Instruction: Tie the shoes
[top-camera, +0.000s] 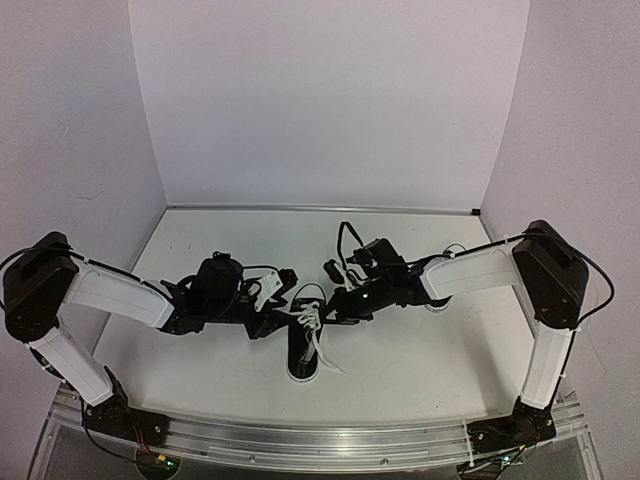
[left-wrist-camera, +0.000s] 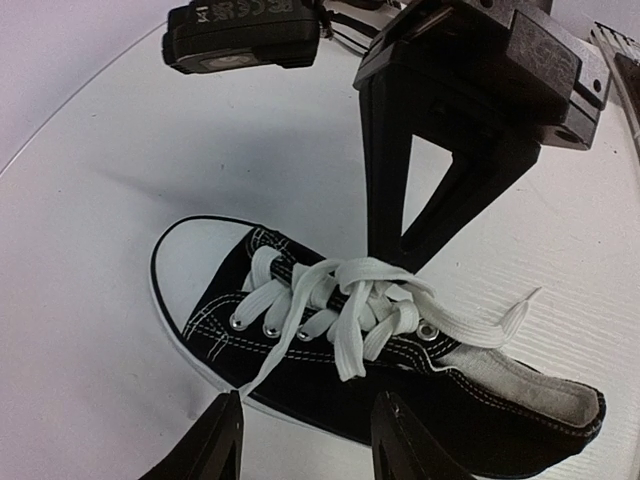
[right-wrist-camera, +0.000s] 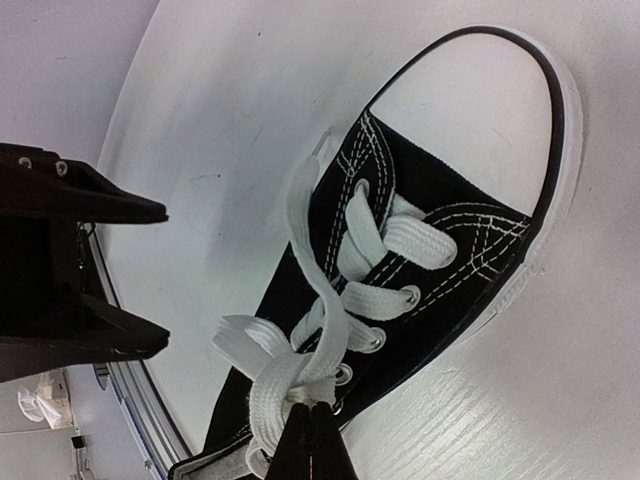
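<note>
Left gripper (left-wrist-camera: 308, 402) tips sit nearest, at the bottom of the left wrist view. Jaws are part-way apart with nothing between them. Shoe (left-wrist-camera: 330, 385) lies on its sole on the table (left-wrist-camera: 110, 200) just past those tips, side-on to them. Only this one shoe is clear in any view; I can't make out a second.

Right gripper (right-wrist-camera: 310, 440) comes down from the far side of the shoe, jaws closed to a point, tip in the laces (left-wrist-camera: 350, 300) near the top eyelets. It looks like it's pinching the bunch there, but the contact isn't fully visible.

Laces are crossed and bunched over the tongue of the shoe, not a finished bow. One loose end (left-wrist-camera: 508, 318) trails toward the heel side of the shoe. A second end (left-wrist-camera: 262, 372) drops over the near side of the shoe, toward the left gripper.

My read of the step: left stands open for a grab on a lace while right holds the bunch. To do it well:
- Hold right's pinch fixed so the bunch doesn't slacken.
- Bring left in low over the near side of the shoe.
- Take the free end close to the bunch, not at its tip.
- Close on lace only, not canvas.
- Pull sideways away from the shoe, not up, or the shoe may lift or skid.
</note>
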